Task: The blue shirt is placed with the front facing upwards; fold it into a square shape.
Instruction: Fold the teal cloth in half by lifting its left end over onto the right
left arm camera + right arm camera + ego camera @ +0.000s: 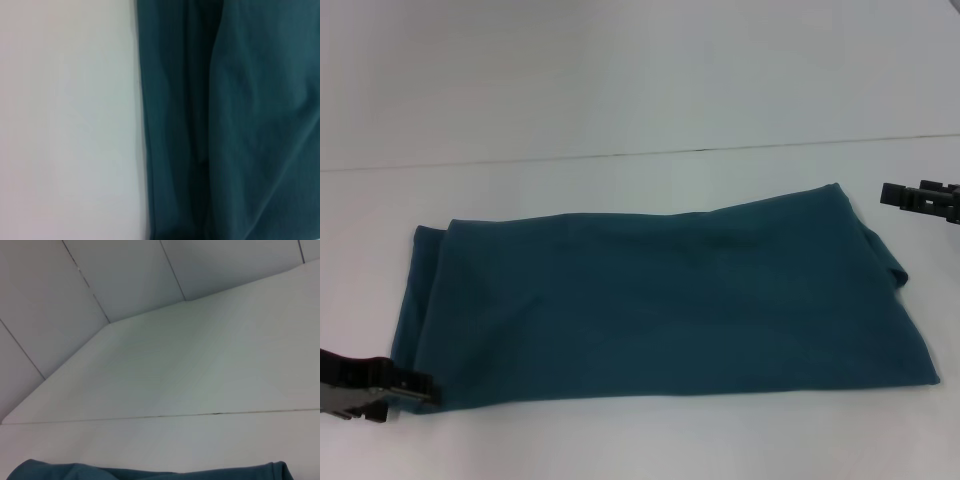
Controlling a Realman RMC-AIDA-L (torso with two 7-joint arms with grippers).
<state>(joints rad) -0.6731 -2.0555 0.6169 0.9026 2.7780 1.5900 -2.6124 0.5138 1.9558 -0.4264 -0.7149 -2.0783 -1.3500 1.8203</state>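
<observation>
The blue shirt (660, 300) lies on the white table (640, 440) folded into a long band running left to right, plain teal side up. Its lettering and neck label are hidden. My left gripper (420, 388) is low at the shirt's near left corner, right at the cloth's edge. The left wrist view shows the shirt's folded layers (235, 125) beside bare table (65, 125). My right gripper (888, 194) hovers just beyond the shirt's far right corner, apart from the cloth. The right wrist view shows only a strip of the shirt's edge (150, 472).
A thin seam (650, 153) crosses the white surface behind the shirt. Bare white table lies in front of the shirt and behind it (200, 390). No other objects are in view.
</observation>
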